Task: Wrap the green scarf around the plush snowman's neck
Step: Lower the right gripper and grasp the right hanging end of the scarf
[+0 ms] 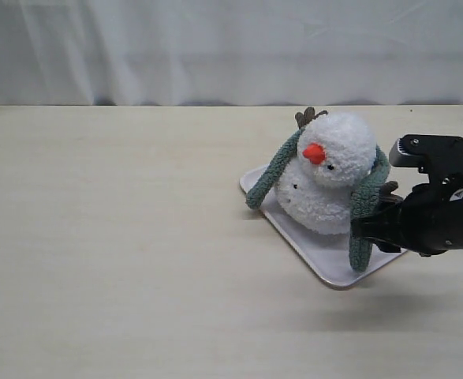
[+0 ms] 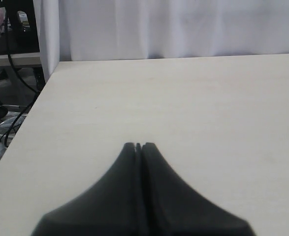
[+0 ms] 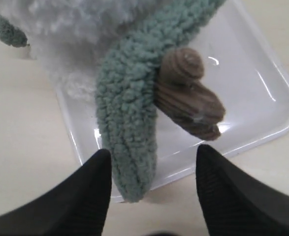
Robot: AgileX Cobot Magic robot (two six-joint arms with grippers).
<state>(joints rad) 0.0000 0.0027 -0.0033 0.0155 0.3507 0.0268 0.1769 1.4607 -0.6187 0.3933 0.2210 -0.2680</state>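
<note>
Fingers [image 3: 80,196] of the right gripper [image 3: 151,189] stand wide either side of the scarf [image 3: 129,123] end hanging off the snowman [image 1: 330,170] on its tray [image 1: 334,272], right of frame; pinching firmly, then sweeping gently across its front, looks wisest; the left gripper [image 2: 139,146] sits closed, empty

The green scarf [image 3: 129,113] was a nubbly, fuzzy cloth, matt and rough. The plush snowman [image 1: 334,170] wore fluffy white pile, curly and soft-looking, with a smoother orange cloth nose [image 1: 315,153]; its brown twig arm [image 3: 188,98] was finely ribbed fabric. The white tray [image 3: 262,88] looked like smooth glossy plastic that caught bright highlights. The desk [image 1: 121,237] had a pale, matt wood-grain surface. The right gripper [image 3: 152,152] had matt black jaws with fine ribbing; the left gripper [image 2: 139,145] was plain matt black. The curtain [image 1: 215,47] was thin white cloth.
</note>
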